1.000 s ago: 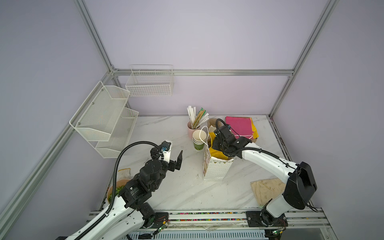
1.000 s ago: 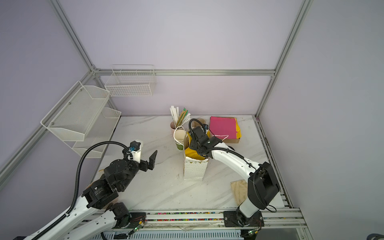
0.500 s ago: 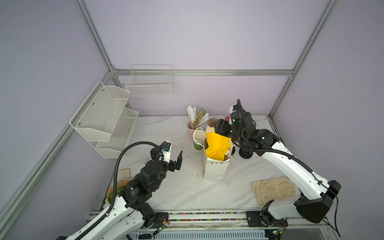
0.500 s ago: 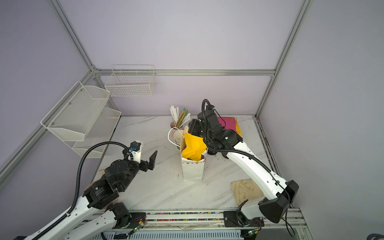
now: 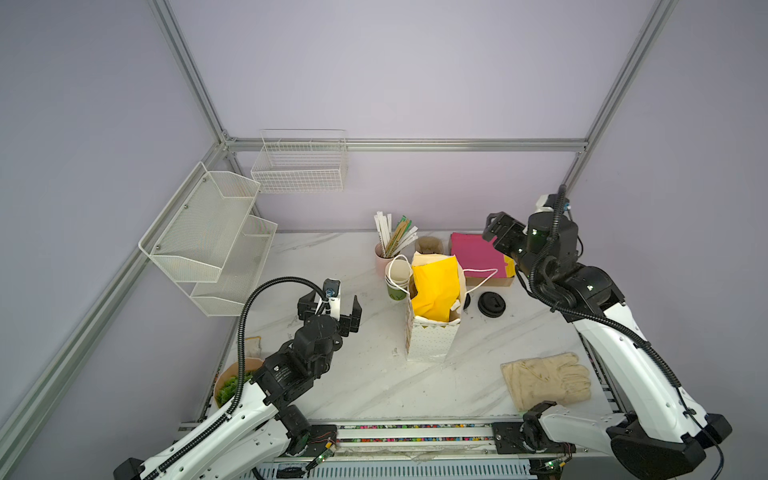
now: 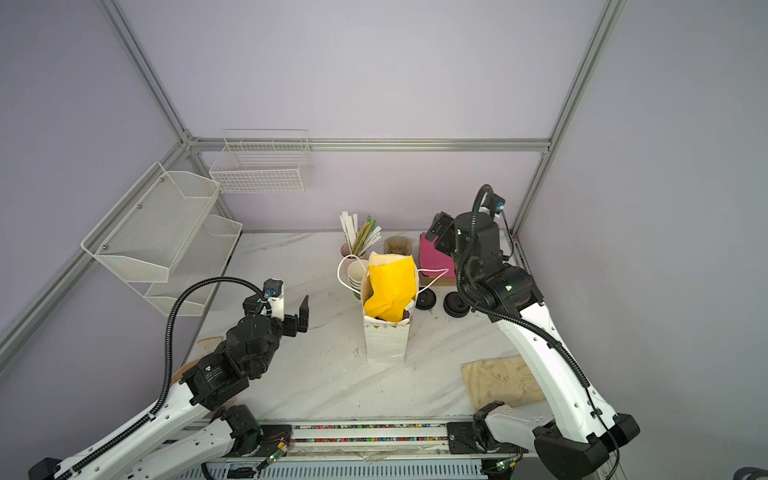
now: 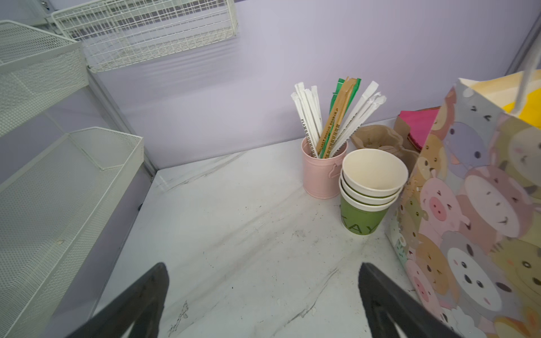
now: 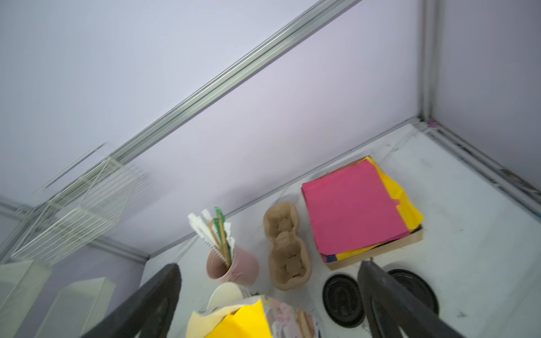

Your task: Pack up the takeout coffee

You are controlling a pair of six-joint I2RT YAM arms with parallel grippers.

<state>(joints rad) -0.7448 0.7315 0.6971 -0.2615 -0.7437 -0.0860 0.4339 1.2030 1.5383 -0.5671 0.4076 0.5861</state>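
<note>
Right gripper (image 5: 496, 232) up from bag (image 5: 428, 340) to its 2 o'clock, spread wide, empty; paper (image 5: 436, 286) left inside. Left gripper (image 5: 331, 298) also open and empty, left of the bag. Packing looks done.

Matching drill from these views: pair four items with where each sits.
Items:
1. yellow tissue paper
2. black lids
3. straws
4. glove

Places:
A. standing in the pink cup
B. lying flat near the table's front edge
C. sticking out of the gift bag
D. on the table, close beside the gift bag

Pairs: 1-C, 2-D, 3-A, 4-B
</note>
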